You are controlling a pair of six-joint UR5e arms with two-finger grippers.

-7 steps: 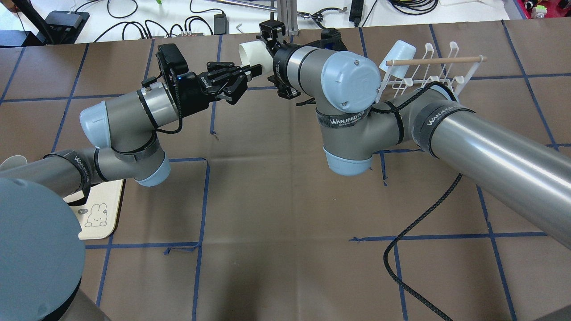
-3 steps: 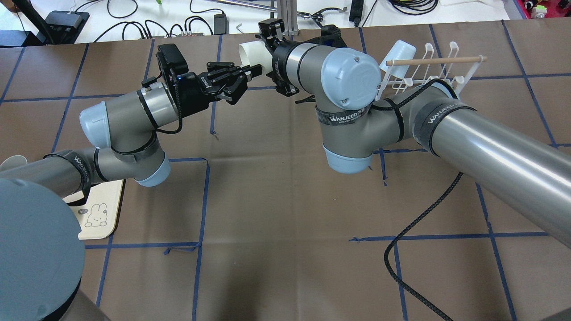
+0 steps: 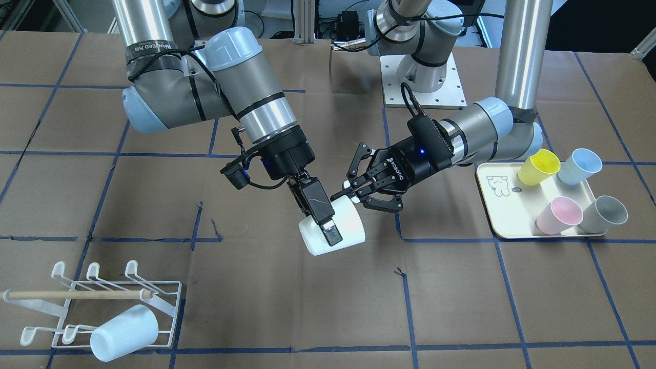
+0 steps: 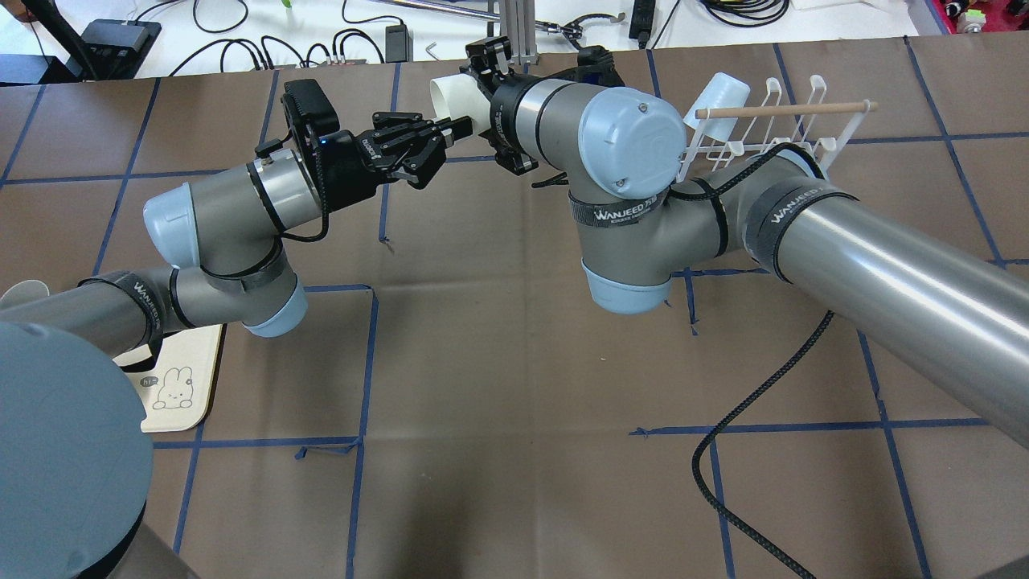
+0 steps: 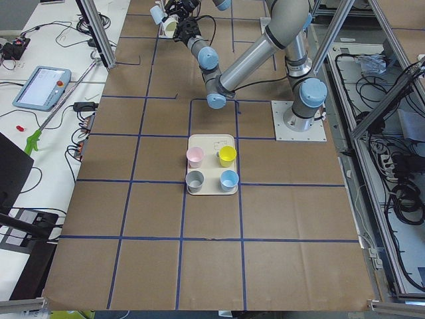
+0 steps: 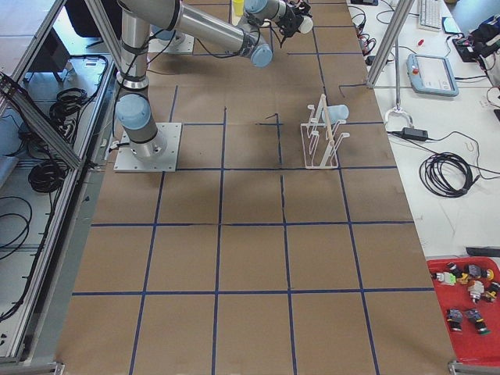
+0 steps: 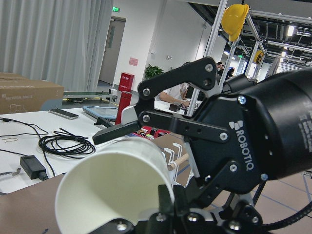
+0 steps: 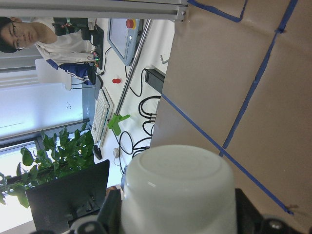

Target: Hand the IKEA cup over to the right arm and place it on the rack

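The white cup (image 3: 348, 228) hangs on its side above the table's middle. My right gripper (image 3: 328, 223), on the right arm (image 4: 619, 145), is closing round it, with one black finger across its wall. My left gripper (image 3: 353, 195) is shut on the cup's mouth end, its fingertips at the rim. In the overhead view the cup (image 4: 450, 95) shows beside the left gripper (image 4: 450, 145); the right gripper is hidden behind its wrist. The left wrist view looks into the cup's mouth (image 7: 112, 190). The cup (image 8: 180, 190) fills the lower middle of the right wrist view. The white wire rack (image 3: 102, 297) stands on the robot's far right.
A pale cup (image 3: 125, 333) lies tilted on the rack (image 4: 772, 129). The cream tray (image 3: 512, 215) on the robot's left holds yellow (image 3: 538, 166), blue (image 3: 579, 166), pink (image 3: 558, 215) and grey (image 3: 605, 215) cups. A black cable (image 4: 748, 418) trails over the table under the right arm.
Almost nothing: the right wrist has shifted very slightly as its gripper closes round the cup. The left gripper stays shut on the cup in the same place.
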